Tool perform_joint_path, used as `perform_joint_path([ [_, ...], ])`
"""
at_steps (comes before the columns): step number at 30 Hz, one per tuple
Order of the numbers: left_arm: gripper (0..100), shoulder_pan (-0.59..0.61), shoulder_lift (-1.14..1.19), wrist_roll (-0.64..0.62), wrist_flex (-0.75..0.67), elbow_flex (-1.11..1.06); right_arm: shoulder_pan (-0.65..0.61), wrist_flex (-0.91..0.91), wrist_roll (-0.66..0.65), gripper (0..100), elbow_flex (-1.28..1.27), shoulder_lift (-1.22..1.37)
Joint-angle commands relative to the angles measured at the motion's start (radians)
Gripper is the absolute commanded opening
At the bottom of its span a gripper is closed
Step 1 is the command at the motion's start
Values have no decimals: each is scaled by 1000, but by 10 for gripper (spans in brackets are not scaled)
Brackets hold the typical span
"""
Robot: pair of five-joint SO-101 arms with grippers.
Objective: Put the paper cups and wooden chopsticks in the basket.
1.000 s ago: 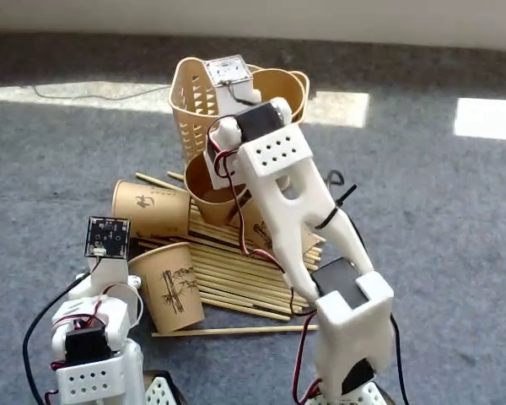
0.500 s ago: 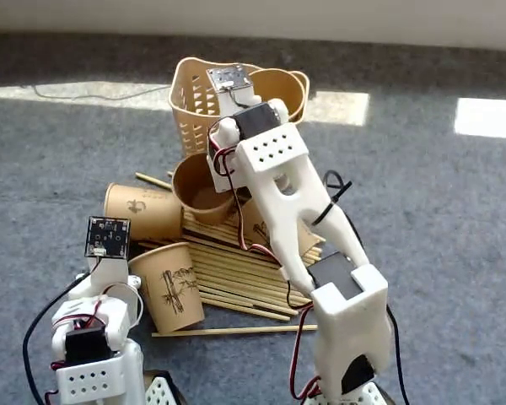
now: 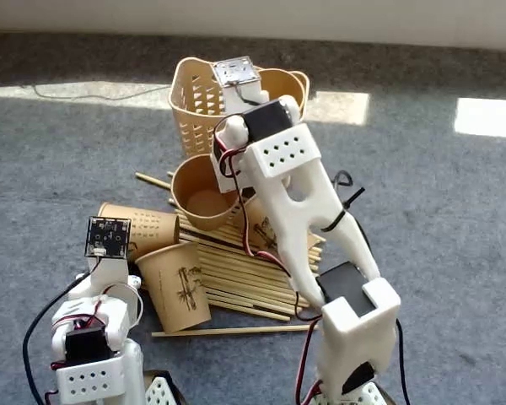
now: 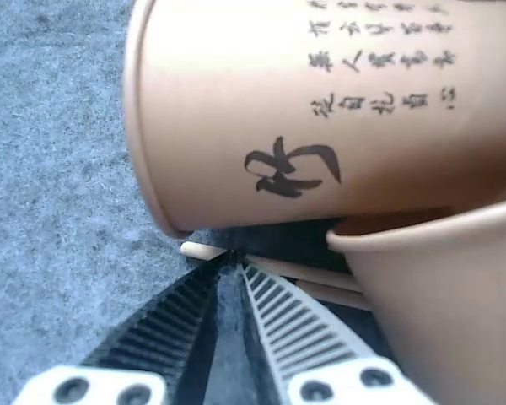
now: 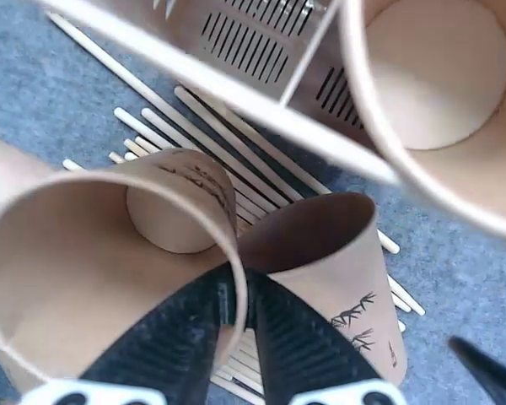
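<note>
Nearest, the left gripper [image 4: 234,263] sits low over the carpet [image 3: 59,160] with its fingers together and nothing between them. A chopstick tip lies just past them. Beside that arm a bamboo cup [image 3: 175,287] leans on the near edge of the chopsticks [image 3: 236,274], its tan side printed with black bamboo. A stray chopstick [image 3: 236,331] lies apart from the pile, on the carpet just in front of it.

Just behind, a lying cup [image 3: 143,228] rests on its side. Its wall carries black brush characters in the left wrist view [image 4: 320,126], and it touches the bamboo cup's rim.

The chopsticks are pale wooden sticks fanned roughly parallel across the carpet, under the cups and the right arm. A fourth cup [image 5: 320,253], also bamboo-printed, lies on them below the right wrist.

The right gripper [image 5: 236,283] is clamped on the rim of the held cup [image 3: 204,202], one finger inside and one outside. This cup hangs above the pile just in front of the basket [image 3: 198,101], mouth tilted upward and nothing inside.

Compared with a second ago, the held cup shows more of its mouth. The lying cup has shifted nearer the left arm, and the bamboo cup is tipped slightly more.

Farthest, the slotted tan basket stands upright and holds one cup [image 3: 282,84], which leans against its far-right rim.
</note>
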State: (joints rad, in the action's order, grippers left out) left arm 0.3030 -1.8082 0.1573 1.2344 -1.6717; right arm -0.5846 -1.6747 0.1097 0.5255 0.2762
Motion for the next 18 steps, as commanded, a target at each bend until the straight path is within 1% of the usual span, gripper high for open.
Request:
perform_joint_path([
  [1, 24, 15, -8, 2, -17, -10, 12, -31, 0, 5, 16, -101],
  [3, 24, 15, -8, 2, -17, -10, 8, -41, -5, 5, 16, -133],
  [8, 24, 15, -8, 2, -17, -10, -35, -68, -83, 5, 16, -225],
  [13, 24, 15, -8, 2, -17, -10, -47, -71, -110, 5, 16, -309],
  [18, 24, 15, -8, 2, -17, -10, -47, -61, -110, 5, 18, -407],
])
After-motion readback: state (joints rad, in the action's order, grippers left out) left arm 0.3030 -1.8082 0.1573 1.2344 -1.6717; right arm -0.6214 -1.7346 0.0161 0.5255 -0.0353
